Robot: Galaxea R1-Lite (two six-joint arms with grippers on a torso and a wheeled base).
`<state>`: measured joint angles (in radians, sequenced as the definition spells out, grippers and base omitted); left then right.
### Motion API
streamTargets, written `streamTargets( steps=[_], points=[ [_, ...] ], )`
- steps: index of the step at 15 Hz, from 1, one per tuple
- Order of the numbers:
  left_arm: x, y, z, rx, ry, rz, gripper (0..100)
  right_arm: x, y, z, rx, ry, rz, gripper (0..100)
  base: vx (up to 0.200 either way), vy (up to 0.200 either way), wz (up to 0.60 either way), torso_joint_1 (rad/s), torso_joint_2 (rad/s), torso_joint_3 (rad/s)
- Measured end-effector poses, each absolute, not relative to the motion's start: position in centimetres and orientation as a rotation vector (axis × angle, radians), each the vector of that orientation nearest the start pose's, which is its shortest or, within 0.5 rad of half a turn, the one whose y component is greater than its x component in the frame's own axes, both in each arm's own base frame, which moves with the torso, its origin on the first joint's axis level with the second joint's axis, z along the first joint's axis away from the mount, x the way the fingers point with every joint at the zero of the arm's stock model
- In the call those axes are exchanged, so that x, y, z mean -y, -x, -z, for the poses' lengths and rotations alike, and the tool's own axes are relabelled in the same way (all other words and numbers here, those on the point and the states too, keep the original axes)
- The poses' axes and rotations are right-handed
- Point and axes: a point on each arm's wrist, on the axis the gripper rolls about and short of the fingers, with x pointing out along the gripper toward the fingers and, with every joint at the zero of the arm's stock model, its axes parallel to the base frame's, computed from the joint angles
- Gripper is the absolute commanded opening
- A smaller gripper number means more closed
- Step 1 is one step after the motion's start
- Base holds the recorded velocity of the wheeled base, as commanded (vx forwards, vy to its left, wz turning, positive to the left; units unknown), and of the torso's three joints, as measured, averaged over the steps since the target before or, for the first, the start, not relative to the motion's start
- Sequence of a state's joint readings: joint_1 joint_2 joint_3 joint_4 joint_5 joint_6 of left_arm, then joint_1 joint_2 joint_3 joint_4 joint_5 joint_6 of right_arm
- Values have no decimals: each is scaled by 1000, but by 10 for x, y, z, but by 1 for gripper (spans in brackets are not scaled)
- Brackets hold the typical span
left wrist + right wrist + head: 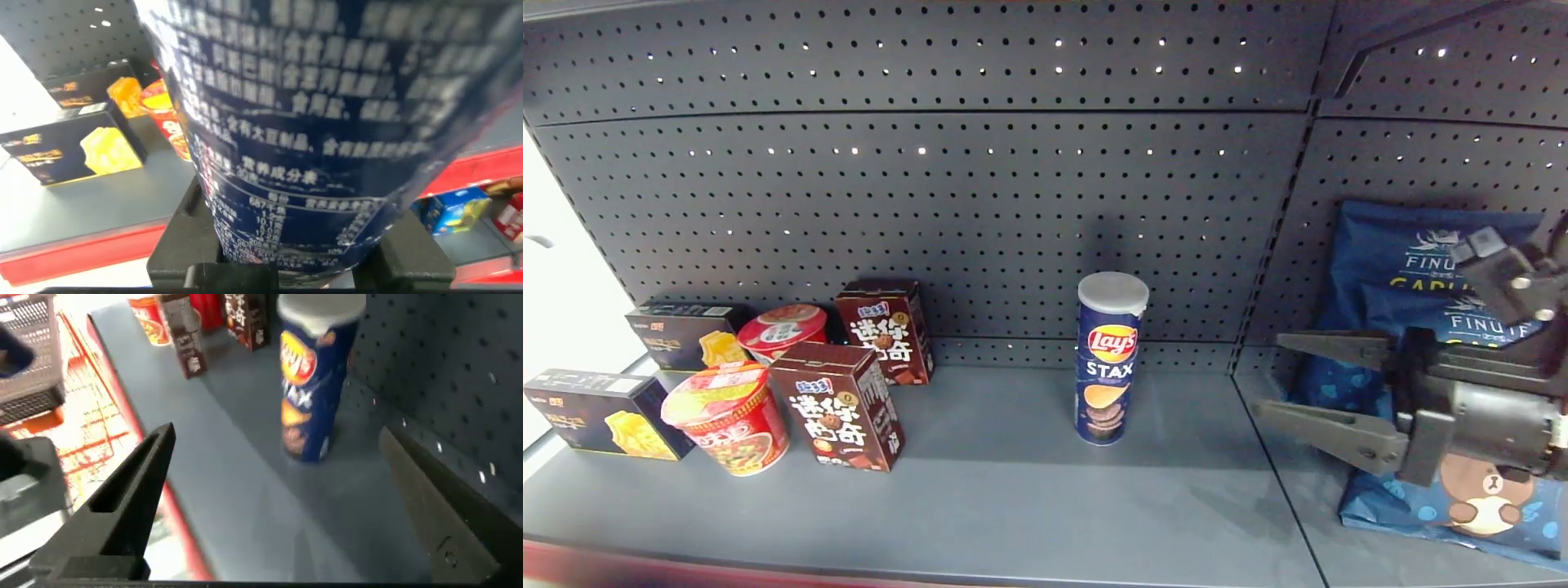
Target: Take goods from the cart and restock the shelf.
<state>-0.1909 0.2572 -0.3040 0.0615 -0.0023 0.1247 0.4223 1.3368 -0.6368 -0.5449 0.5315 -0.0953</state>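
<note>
A blue chip can (1111,359) with a grey lid stands upright on the dark shelf (1013,490), near the pegboard back wall. My right gripper (1267,374) hovers open to the right of it, apart from it, fingers pointing toward the can. From the right wrist, that can (315,376) stands a little beyond the spread fingers (131,498) of the right gripper (278,434). My left gripper (294,263) is shut on a second dark blue chip can (310,122), held close to the camera in front of the shelf's left part.
At the shelf's left stand two brown cookie boxes (841,404), two red cup noodles (731,416) and two black boxes (600,412). Blue snack bags (1413,269) fill the right bay behind my right arm. A wire basket (29,351) sits below the red shelf edge (147,433).
</note>
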Motion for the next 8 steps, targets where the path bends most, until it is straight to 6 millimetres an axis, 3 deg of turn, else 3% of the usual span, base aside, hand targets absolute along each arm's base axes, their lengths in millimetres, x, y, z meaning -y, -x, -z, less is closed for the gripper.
streamTargets(
  steps=[4, 8],
  points=[
    [-3, 15, -154, -20, -99, 226, 0, -120, -236, -213, -120, 145, -993, 100, 0, 0, 0, 0, 0, 0],
    [-3, 15, -153, -25, -91, 230, 0, -133, -261, -193, -162, 146, -1091, 100, 0, 0, 0, 0, 0, 0]
  ],
)
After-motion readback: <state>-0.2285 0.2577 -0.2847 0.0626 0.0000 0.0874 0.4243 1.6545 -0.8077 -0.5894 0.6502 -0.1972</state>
